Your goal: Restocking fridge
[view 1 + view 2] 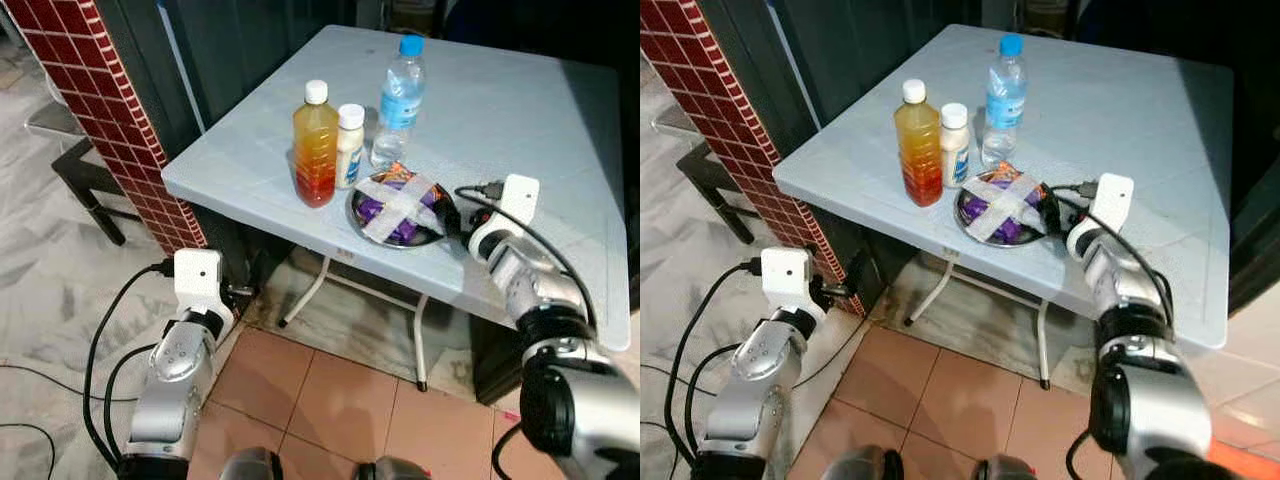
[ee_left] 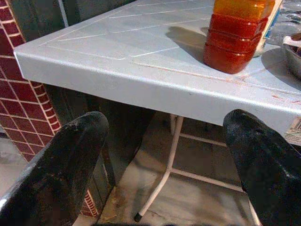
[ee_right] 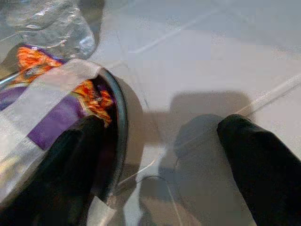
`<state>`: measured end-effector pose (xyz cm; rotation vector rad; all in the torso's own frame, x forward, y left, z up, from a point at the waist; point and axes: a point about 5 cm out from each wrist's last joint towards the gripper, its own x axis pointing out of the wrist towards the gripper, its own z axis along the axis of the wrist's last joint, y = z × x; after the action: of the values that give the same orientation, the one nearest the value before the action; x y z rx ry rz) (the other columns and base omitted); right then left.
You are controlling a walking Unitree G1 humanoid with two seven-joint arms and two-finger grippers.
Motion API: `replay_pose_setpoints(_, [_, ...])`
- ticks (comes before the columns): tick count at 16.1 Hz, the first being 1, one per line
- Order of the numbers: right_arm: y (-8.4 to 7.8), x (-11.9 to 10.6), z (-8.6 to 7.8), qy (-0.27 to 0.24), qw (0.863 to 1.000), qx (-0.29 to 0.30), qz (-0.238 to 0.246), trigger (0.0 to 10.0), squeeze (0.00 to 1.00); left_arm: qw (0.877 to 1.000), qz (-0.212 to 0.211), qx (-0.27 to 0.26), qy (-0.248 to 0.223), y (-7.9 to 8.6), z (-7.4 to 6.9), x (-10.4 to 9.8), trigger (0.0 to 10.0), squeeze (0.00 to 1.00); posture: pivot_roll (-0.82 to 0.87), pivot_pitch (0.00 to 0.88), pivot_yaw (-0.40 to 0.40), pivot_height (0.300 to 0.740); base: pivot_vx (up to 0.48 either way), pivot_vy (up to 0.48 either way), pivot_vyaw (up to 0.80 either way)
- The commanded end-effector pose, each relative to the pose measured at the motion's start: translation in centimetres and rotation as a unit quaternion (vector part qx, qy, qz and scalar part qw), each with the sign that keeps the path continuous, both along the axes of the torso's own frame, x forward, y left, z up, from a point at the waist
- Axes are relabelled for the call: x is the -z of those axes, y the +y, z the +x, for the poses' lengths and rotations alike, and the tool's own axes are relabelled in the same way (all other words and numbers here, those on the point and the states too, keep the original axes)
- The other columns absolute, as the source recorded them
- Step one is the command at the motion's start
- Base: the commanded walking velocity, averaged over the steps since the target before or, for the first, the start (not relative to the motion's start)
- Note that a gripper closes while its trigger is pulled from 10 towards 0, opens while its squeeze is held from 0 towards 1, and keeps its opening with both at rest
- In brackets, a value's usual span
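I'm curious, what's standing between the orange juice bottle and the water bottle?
A small white bottle stands between the orange juice bottle and the water bottle, as the left eye view shows.

No lettering can be read anywhere. The water bottle carries a blue label and the small white bottle a pale one, but both are too small and blurred to make out. The purple wrappers in the taped bowl show no legible print either.
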<state>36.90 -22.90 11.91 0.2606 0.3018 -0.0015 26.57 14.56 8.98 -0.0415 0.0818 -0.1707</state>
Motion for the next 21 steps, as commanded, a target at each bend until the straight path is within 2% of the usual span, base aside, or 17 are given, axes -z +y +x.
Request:
replay_pose_setpoints(1, [-0.2,0.4,0.0,0.026,0.999,0.011,0.017,0.0,0.00,1.000,0.003,-0.006,-0.005,0.2,0.1,-0.3,10.0,0.00,0.05,0.058,0.041,0.740,0.000,0.000,0.00])
replay_pose_setpoints(4, [-0.6,0.4,0.0,0.043,0.997,0.041,0.057,0.0,0.00,1.000,0.003,-0.005,-0.006,0.2,0.1,-0.3,10.0,0.00,0.06,0.055,0.040,0.740,0.000,0.000,0.00])
replay_pose_setpoints(7, [-0.6,0.0,0.0,0.037,0.997,0.050,0.054,0.0,0.00,1.000,0.005,-0.006,-0.006,0.3,0.1,-0.3,10.0,0.00,0.05,0.056,0.040,0.740,0.000,0.000,0.00])
replay_pose_setpoints(10, [0.3,0.2,-0.6,0.037,0.998,0.029,0.048,0.0,0.00,1.000,0.003,-0.001,-0.006,0.2,0.1,-0.3,10.0,0.00,0.05,0.056,0.042,0.740,0.000,0.000,0.00])
replay_pose_setpoints(13, [1.6,0.7,-2.0,0.034,0.999,0.018,0.033,0.0,0.00,1.000,0.004,0.000,-0.006,0.1,0.3,-0.4,10.0,0.00,0.04,0.063,0.045,0.740,0.000,0.000,0.00])
replay_pose_setpoints(15, [2.6,0.7,-3.2,0.024,0.999,0.025,0.033,0.0,0.00,1.000,0.004,0.000,-0.007,0.2,0.3,-0.4,10.0,0.00,0.04,0.064,0.046,0.740,0.000,0.000,0.00])
replay_pose_setpoints(17, [3.0,0.5,-3.6,0.009,0.999,0.040,0.030,0.0,0.00,1.000,0.005,0.001,-0.007,0.1,0.3,-0.4,10.0,0.00,0.04,0.063,0.047,0.740,0.000,0.000,0.00])
replay_pose_setpoints(18, [3.1,0.4,-3.7,0.002,0.998,0.050,0.033,0.6,0.00,1.000,0.005,0.002,-0.007,0.1,0.3,-0.4,10.0,0.00,0.04,0.060,0.047,0.740,0.000,0.000,0.00])
replay_pose_setpoints(19, [3.2,0.3,-3.8,-0.004,0.998,0.056,0.038,6.2,0.00,1.000,0.005,0.002,-0.008,0.1,0.3,-0.4,10.0,0.00,0.04,0.060,0.047,0.740,0.000,0.000,0.00])
replay_pose_setpoints(20, [3.3,0.9,-4.1,0.007,0.997,0.061,0.038,10.0,0.00,1.000,0.004,0.002,-0.009,0.0,0.4,-0.5,10.0,0.00,0.04,0.058,0.046,0.740,0.000,0.000,0.00])
replay_pose_setpoints(21, [3.3,1.0,-4.4,0.012,0.997,0.070,0.038,10.0,1.00,1.000,0.004,0.002,-0.010,0.0,0.4,-0.5,10.0,0.00,0.04,0.058,0.046,0.740,0.000,0.000,0.00])
